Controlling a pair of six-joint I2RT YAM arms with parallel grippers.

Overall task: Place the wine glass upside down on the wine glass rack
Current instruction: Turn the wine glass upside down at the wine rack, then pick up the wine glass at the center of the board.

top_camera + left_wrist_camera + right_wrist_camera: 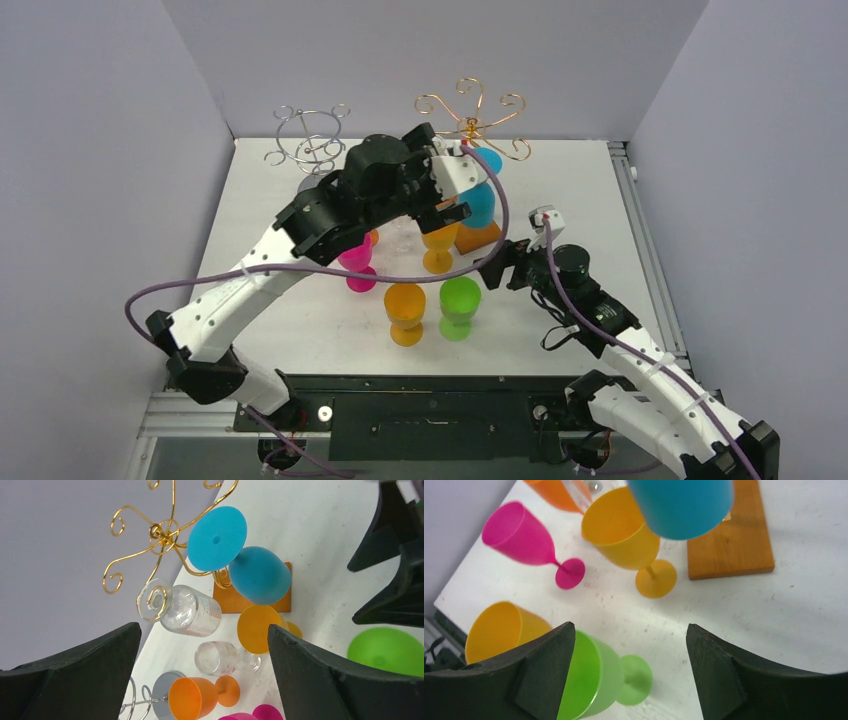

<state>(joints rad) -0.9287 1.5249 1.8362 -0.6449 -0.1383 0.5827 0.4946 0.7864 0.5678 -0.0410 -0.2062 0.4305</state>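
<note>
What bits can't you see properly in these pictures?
Top view: the left arm covers part of the pink glass.
Left wrist view: the pink glass is cut off by the bottom edge, and a dark finger hides part of the green glass.
Right wrist view: the blue glass loses its stem and foot past the top edge.

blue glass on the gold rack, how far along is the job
Done: the blue glass hangs upside down on the gold rack, a clear glass beside it. In hand: nothing; the left fingers are open by the rack, the right fingers open over the green glass. Left: it, the pink glass and orange glasses stand on the table.
</note>
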